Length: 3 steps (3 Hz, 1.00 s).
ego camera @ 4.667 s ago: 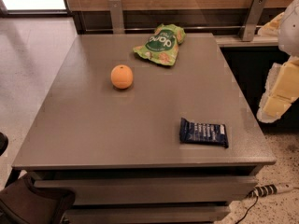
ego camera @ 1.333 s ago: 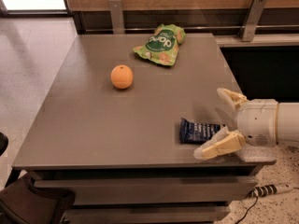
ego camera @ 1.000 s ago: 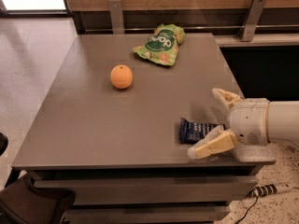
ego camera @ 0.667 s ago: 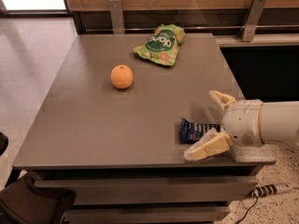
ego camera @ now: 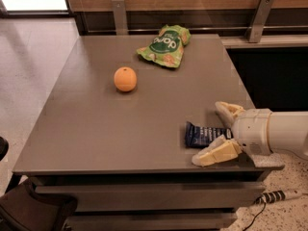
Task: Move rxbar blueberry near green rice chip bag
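Note:
The rxbar blueberry (ego camera: pixel 202 134), a flat dark navy bar with white lettering, lies near the table's front right corner. My gripper (ego camera: pixel 215 133) comes in from the right, low over the table, open, with one cream finger behind the bar's right end and the other in front of it. The bar's right end is hidden between the fingers. The green rice chip bag (ego camera: pixel 164 46), light green with a dark-green logo, lies at the far middle of the table, well away from the bar.
An orange (ego camera: pixel 125 79) sits on the grey table (ego camera: pixel 86 124) left of centre. A wooden wall with metal brackets (ego camera: pixel 119 14) runs behind the table. A power strip (ego camera: pixel 279 195) lies on the floor at the right.
My gripper has come in from the right and come down to the table, so its open fingers now straddle the bar's right end. The bar, bag and orange have not moved.

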{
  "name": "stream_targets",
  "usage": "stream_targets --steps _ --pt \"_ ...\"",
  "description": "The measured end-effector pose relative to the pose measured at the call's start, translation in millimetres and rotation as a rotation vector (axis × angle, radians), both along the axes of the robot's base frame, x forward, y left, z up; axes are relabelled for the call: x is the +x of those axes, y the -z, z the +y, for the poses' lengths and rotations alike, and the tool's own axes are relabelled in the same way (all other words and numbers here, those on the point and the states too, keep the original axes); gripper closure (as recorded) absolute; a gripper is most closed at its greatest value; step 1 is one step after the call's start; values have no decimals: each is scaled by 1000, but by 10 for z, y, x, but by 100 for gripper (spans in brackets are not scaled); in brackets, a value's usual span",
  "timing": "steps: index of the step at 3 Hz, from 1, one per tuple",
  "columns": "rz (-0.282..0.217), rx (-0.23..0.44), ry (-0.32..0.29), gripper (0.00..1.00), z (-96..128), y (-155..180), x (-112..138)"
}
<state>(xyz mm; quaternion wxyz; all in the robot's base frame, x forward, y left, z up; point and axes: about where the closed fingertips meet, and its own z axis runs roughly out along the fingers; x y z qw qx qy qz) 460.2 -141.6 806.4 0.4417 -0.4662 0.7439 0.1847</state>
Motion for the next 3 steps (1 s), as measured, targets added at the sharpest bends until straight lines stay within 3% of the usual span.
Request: stream_targets --steps 2,3 --pt "-1 2 -3 62 -4 -11 1" --pt "-1 2 -4 91 -4 -25 1"
